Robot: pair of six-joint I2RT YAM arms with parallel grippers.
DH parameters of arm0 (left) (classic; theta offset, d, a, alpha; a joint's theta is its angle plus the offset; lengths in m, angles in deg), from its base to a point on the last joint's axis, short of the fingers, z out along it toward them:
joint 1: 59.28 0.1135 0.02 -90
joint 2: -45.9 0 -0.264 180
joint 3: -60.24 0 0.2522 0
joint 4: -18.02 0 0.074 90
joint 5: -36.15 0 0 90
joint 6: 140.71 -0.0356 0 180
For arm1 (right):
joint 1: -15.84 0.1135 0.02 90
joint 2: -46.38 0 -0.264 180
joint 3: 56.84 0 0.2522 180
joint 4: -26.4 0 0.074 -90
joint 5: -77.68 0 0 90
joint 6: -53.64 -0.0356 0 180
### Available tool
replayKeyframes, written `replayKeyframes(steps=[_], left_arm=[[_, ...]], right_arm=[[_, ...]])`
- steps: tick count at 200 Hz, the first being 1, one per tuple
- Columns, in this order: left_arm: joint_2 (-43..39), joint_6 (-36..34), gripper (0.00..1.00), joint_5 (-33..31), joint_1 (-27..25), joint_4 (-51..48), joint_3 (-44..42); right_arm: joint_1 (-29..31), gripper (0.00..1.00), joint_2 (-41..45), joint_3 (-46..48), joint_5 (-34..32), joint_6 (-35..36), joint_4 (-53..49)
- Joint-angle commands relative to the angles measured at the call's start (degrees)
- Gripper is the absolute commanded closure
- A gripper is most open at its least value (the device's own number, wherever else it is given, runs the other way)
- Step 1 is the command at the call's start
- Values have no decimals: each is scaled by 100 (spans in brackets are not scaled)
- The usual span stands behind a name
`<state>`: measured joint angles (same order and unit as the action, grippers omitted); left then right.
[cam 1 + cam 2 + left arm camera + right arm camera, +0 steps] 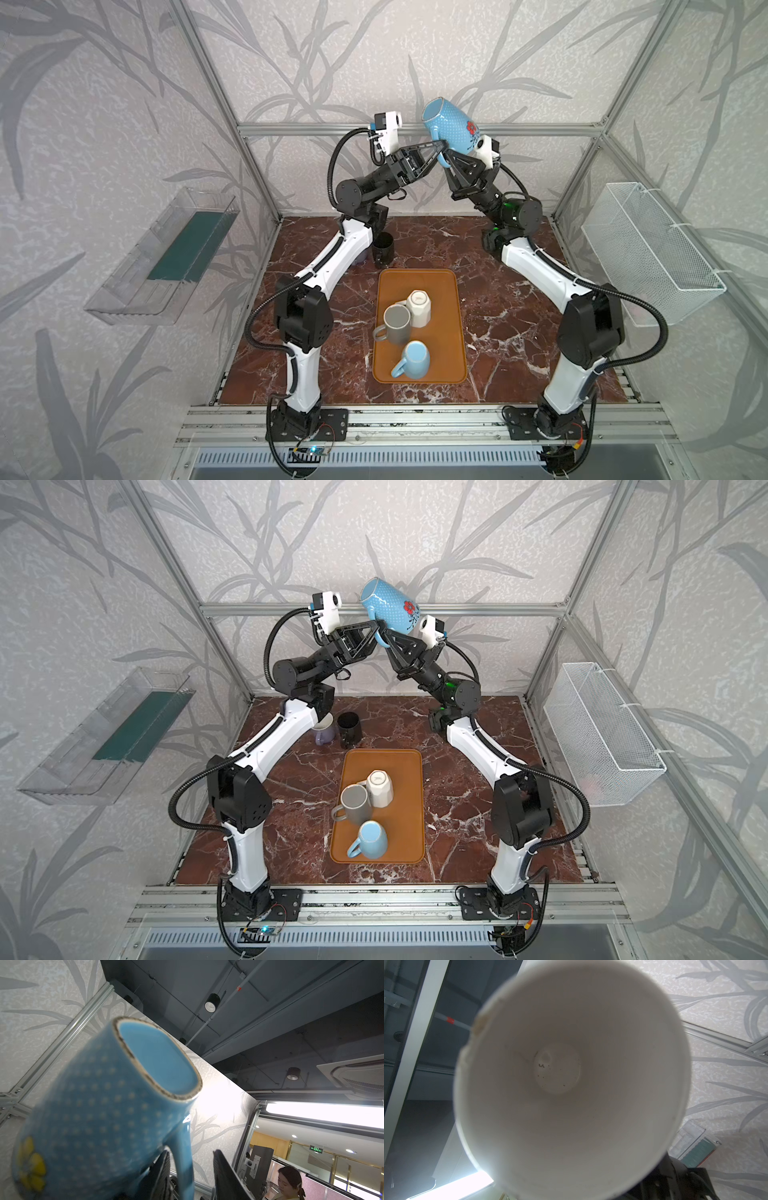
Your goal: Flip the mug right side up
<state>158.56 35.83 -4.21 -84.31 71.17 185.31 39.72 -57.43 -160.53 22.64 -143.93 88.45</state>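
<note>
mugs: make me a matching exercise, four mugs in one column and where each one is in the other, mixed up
Column one
1 dotted blue mug
2 black mug
3 grey mug
4 plain light blue mug

Column two
a on the tray, at its near end
b standing on the marble table, off the tray
c raised high above the table
d on the tray, right beside the white mug

Pairs: 1-c, 2-b, 3-d, 4-a

Glossy ceramic mug — matt plastic tray
</note>
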Motion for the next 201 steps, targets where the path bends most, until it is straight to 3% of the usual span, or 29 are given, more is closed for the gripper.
replayKeyframes(steps=[1, 45, 201], left_arm=[[-526, -588, 62, 203, 38, -492, -188], [-938, -1328, 62, 93, 78, -1505, -716], [-1628, -2426, 61, -365, 197, -3207, -1613]], right_arm=[[-6, 100, 460, -36, -53, 178, 453], [-15, 100, 546, 141, -51, 235, 453], [-41, 100, 834, 551, 37, 451, 453]])
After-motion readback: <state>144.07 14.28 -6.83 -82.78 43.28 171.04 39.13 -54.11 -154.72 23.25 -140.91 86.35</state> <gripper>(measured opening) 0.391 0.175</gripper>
